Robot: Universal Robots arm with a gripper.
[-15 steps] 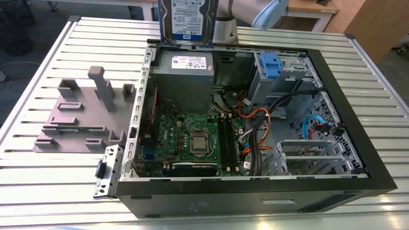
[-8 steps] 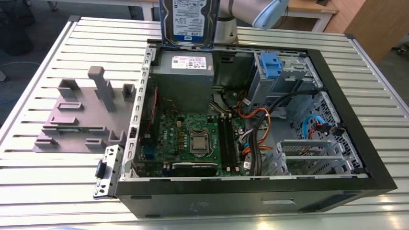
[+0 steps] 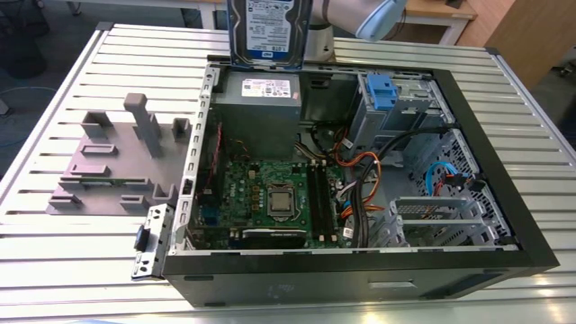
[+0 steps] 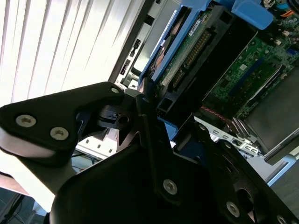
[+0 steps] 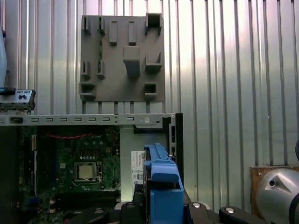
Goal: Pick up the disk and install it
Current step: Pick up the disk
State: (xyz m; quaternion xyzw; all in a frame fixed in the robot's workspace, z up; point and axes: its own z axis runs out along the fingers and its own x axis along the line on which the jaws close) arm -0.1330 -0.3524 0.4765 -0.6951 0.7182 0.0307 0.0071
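Disk: hanging upright at the upper centre of the exterior view, label facing the camera, just above the far wall of the case.
Gripper: clamping the disk by its flat faces in the first wrist view, with 1 blue rail running between the jaws. The grip is probably keeping that rail from sliding.
Arm: reaching in from the upper right of the exterior view, carrying the disk clear of everything below.
Holder: sitting on the table at the exterior view's left, well apart from the disk, so the pick-up is looking done.
Bay: standing in the case's upper right corner with a blue bracket on it, near the disk but not touching it.
Progress: judging by the gap, installing is not yet done.
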